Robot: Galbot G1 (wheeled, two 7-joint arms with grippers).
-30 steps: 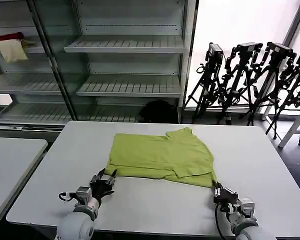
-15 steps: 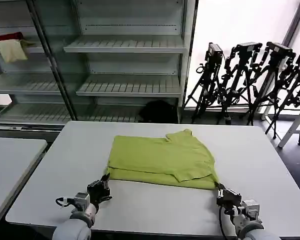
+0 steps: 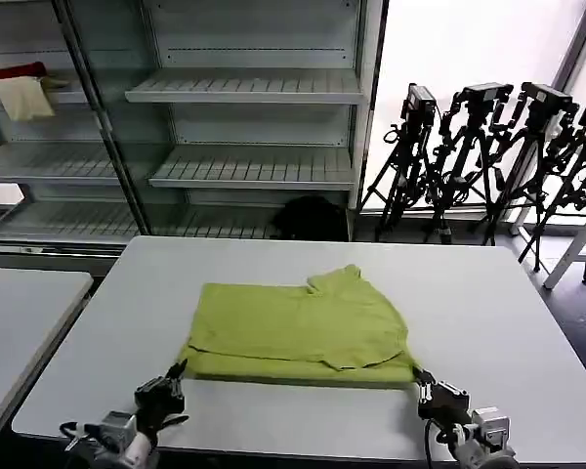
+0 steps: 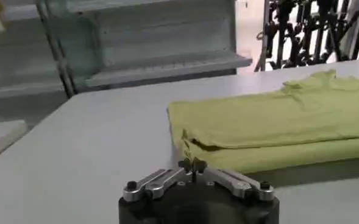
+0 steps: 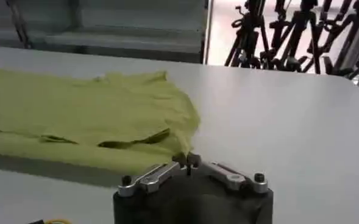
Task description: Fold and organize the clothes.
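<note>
T-shirt [image 3: 298, 332] print hidden, folded.

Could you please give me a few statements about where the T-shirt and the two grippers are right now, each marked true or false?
1. The lime T-shirt lies folded on the white table. True.
2. The left gripper is at the shirt's near left corner. True.
3. The right gripper hangs high above the shirt's collar. False: it is low, at the shirt's near right corner.
4. The T-shirt sits on a shelf. False: it is on the table; the shelving stands behind.
5. Both grippers have their fingers shut. True.
</note>
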